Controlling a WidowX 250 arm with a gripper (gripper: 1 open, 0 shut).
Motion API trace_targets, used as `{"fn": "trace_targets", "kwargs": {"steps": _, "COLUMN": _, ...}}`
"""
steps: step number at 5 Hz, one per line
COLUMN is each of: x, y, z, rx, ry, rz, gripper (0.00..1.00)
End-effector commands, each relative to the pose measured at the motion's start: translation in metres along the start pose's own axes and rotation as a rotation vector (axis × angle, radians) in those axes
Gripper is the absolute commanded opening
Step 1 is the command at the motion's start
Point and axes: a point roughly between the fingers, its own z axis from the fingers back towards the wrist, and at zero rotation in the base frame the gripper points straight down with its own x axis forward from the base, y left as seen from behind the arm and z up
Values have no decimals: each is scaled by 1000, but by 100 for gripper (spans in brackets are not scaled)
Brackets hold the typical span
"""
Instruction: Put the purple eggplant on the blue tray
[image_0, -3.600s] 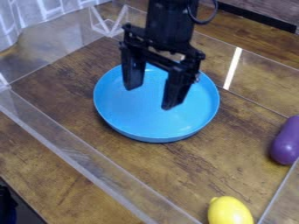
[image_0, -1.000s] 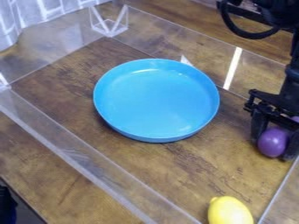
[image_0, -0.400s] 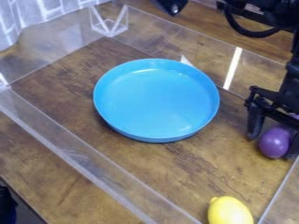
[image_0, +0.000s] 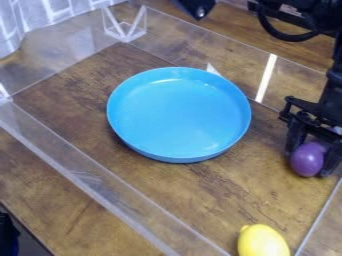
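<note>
The purple eggplant (image_0: 310, 160) sits on the wooden table at the right edge of the camera view, well to the right of the blue tray (image_0: 178, 113). My gripper (image_0: 313, 148) points straight down over it, its black fingers (image_0: 293, 130) closed against the eggplant's sides. The eggplant's upper part is hidden between the fingers and only its rounded lower end shows. The round blue tray lies flat in the middle of the table with nothing in it.
A yellow lemon-shaped toy (image_0: 265, 241) lies at the bottom right. Clear acrylic walls (image_0: 94, 180) fence the table on the left and front. A clear stand (image_0: 127, 22) is at the back left.
The fingers stood wider apart around the eggplant a moment ago and have now closed in on it. The hand itself has stayed in place.
</note>
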Motion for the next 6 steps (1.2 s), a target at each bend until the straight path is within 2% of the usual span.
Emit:
{"fn": "trace_targets", "kwargs": {"steps": 1, "x": 2, "y": 6, "z": 40, "rx": -4, "ry": -71, "rz": 0, "gripper": 0}}
{"fn": "trace_targets", "kwargs": {"steps": 4, "x": -11, "y": 9, "z": 79, "rx": 16, "ry": -90, "rz": -22, "gripper": 0}}
{"fn": "trace_targets", "kwargs": {"steps": 6, "x": -24, "y": 15, "z": 110, "rx": 54, "ry": -120, "rz": -23, "gripper": 0}}
